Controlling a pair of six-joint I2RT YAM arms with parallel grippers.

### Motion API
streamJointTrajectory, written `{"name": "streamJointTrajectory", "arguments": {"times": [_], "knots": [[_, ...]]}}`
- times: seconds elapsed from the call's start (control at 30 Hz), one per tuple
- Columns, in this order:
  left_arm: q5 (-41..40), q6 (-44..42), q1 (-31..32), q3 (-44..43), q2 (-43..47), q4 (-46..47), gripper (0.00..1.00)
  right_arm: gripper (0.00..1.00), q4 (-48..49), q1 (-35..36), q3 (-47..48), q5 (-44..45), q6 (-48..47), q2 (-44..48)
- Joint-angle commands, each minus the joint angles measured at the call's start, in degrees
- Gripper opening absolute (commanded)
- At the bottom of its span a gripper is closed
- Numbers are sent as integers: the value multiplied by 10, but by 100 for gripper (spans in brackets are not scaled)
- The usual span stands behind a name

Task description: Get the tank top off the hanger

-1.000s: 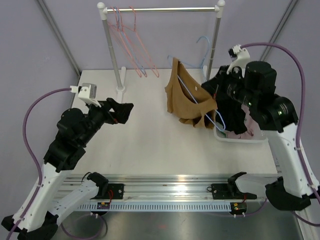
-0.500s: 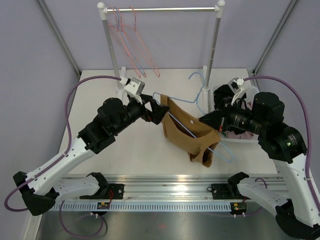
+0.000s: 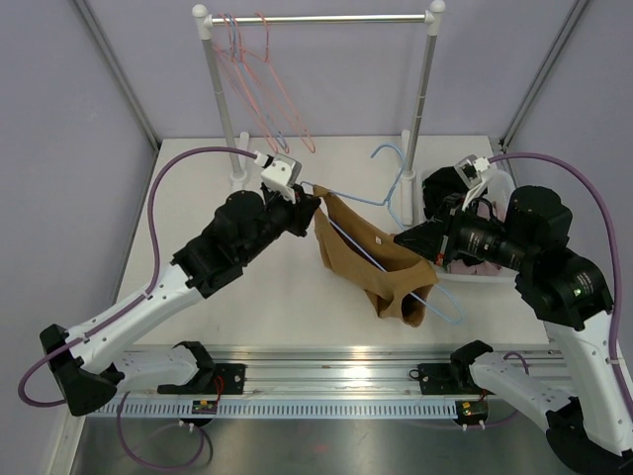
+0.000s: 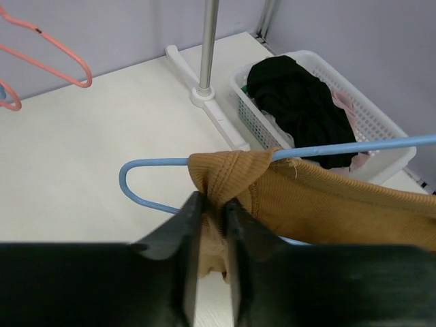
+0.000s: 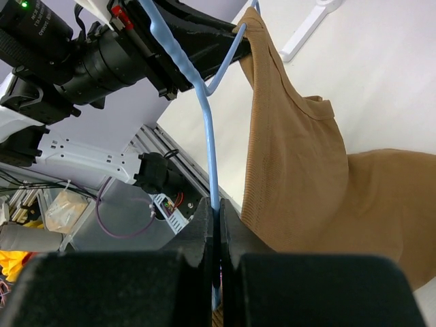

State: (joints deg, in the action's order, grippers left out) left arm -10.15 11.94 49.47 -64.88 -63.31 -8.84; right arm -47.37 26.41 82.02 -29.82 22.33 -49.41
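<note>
- Grips tank top (image 3: 371, 262) strap in left gripper (image 4: 211, 204), at left end of hanger (image 4: 157, 161).
- Clamps hanger wire in right gripper (image 5: 216, 219).
- Likely needs strap drawn leftward, off that end.

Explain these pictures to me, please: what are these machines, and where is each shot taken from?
These are two robot arms bolted to a table. One picture looks down from above and behind them; the other two come from a camera on each wrist, showing its own claw up close. The left claw pinches a strap of the brown tank top. The right claw grips the wire of the blue hanger it hangs on. On the table stand a rack with spare hangers and a white basket of clothes.
</note>
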Motion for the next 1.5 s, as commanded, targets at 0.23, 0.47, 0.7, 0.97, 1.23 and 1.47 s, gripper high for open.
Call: {"name": "streamJointTrajectory", "arguments": {"times": [0.23,0.47,0.7,0.97,1.23,1.47], "knots": [[-314,65,-9,10,56,-33,0,0,31,2,-56,-43,-83,7],[-248,118,-128,13,89,-122,0,0,82,3,-104,-148,-129,56],[-99,136,-143,28,101,-148,0,0,183,3,-144,-135,-126,86],[205,171,-142,127,174,-39,0,0,496,2,-253,-37,-18,116],[318,154,-21,230,196,54,0,0,967,3,-349,80,86,9],[69,159,-17,198,209,-125,9,0,533,3,-153,275,-17,-51]]}}
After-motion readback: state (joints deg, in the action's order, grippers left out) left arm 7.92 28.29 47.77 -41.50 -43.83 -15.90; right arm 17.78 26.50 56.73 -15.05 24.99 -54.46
